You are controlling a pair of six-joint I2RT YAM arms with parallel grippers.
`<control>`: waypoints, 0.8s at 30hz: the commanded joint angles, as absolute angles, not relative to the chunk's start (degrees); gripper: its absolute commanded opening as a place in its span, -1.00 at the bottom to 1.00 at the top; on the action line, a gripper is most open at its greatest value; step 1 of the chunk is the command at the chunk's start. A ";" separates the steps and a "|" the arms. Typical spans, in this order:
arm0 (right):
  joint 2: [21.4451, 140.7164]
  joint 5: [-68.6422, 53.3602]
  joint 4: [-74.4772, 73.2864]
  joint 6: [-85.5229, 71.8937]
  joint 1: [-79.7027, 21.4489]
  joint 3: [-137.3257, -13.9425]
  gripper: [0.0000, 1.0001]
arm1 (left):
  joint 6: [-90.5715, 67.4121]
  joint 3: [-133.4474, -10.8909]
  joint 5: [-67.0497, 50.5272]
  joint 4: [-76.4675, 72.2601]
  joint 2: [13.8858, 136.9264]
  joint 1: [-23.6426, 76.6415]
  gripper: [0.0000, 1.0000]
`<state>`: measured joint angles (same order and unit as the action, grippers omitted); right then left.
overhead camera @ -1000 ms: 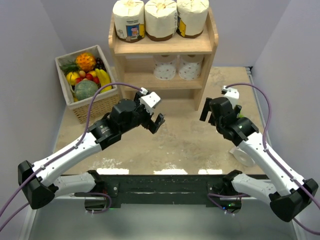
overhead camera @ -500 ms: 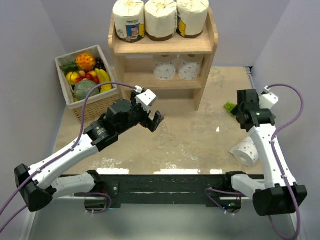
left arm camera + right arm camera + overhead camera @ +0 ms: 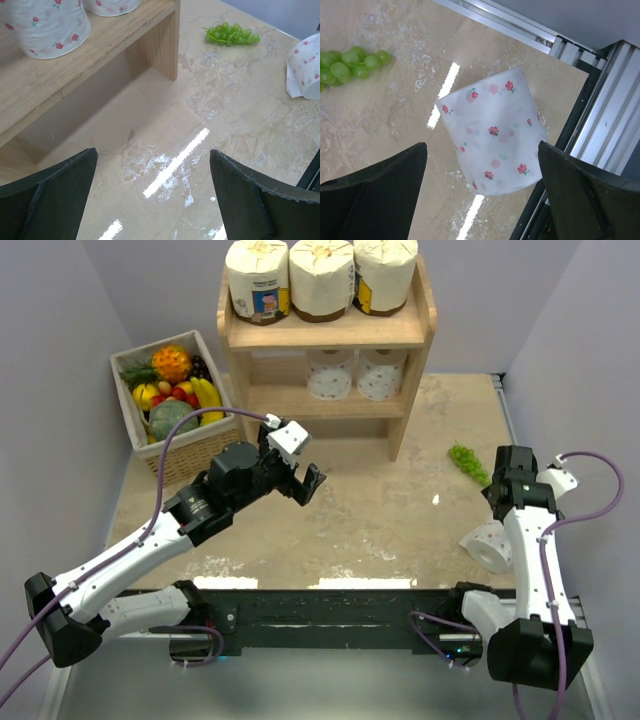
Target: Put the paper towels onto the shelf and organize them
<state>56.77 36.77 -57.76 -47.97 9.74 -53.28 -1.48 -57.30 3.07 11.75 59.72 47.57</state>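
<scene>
The wooden shelf [image 3: 325, 335] stands at the back. Three large cream paper towel rolls [image 3: 321, 278] stand on its top board. Two small white rolls [image 3: 355, 375] stand on its lower tier and also show in the left wrist view [image 3: 42, 25]. A third small roll [image 3: 490, 545] lies on its side near the table's right front edge, seen in the right wrist view [image 3: 492, 132] and the left wrist view [image 3: 306, 65]. My right gripper [image 3: 482, 143] hovers open above it, jaws either side, not touching. My left gripper [image 3: 305, 480] is open and empty over the table in front of the shelf.
A wicker fruit basket [image 3: 175, 405] stands left of the shelf. A bunch of green grapes [image 3: 468, 462] lies on the table right of the shelf, also in the right wrist view [image 3: 350, 62]. The metal table edge rail [image 3: 600, 115] runs right beside the fallen roll.
My right arm has swung from near the shelf's right post out to the right, and is now over the fallen small roll. My left gripper has barely moved.
</scene>
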 commanded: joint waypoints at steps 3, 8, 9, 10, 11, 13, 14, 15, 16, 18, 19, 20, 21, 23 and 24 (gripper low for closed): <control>60.02 41.91 -57.12 -54.83 10.46 -52.30 0.92 | -1.58 -56.95 5.27 9.93 58.80 47.81 1.00; 62.31 46.05 -59.33 -59.85 10.72 -52.21 0.91 | -1.41 -56.95 4.83 9.84 59.06 47.81 1.00; 62.84 46.40 -59.33 -60.29 10.72 -51.95 0.92 | -1.41 -56.78 4.83 9.76 58.98 47.81 1.00; 63.10 46.75 -59.24 -60.81 10.72 -51.77 0.92 | -1.23 -56.69 4.83 9.67 58.97 47.81 1.00; 63.45 47.80 -59.06 -61.17 10.72 -51.51 0.92 | -1.23 -56.69 5.01 9.75 58.89 47.90 1.00; 64.60 48.34 -59.58 -62.74 10.72 -51.41 0.92 | -1.23 -56.60 5.01 9.84 58.97 47.81 1.00; 64.77 48.43 -59.59 -63.01 10.72 -51.50 0.92 | -1.23 -56.69 5.10 9.76 58.80 47.90 1.00; 65.04 48.25 -59.59 -63.19 10.72 -51.59 0.92 | -1.23 -56.69 5.18 9.76 58.89 47.81 1.00; 65.39 47.99 -58.89 -62.85 10.72 -51.59 0.93 | -1.14 -56.69 5.36 9.67 58.71 47.81 1.00; 66.00 46.85 -58.54 -62.93 10.72 -51.68 0.92 | -0.88 -56.69 5.36 9.76 58.80 47.90 1.00; 66.35 46.15 -57.14 -61.97 10.72 -51.33 0.91 | -0.97 -56.69 5.10 9.67 58.80 47.81 1.00; 66.62 45.62 -56.17 -61.44 10.72 -50.98 0.91 | -0.88 -56.78 5.01 9.67 58.71 47.90 1.00; 66.62 44.83 -55.03 -61.09 10.72 -50.11 0.90 | -0.97 -56.78 5.01 9.75 58.62 47.90 1.00; 66.80 44.74 -54.41 -60.73 10.72 -49.57 0.91 | -0.88 -56.78 5.27 9.67 58.45 47.81 1.00; 66.80 44.74 -53.88 -60.65 10.72 -49.05 0.90 | -0.88 -56.69 5.27 9.58 58.36 47.90 1.00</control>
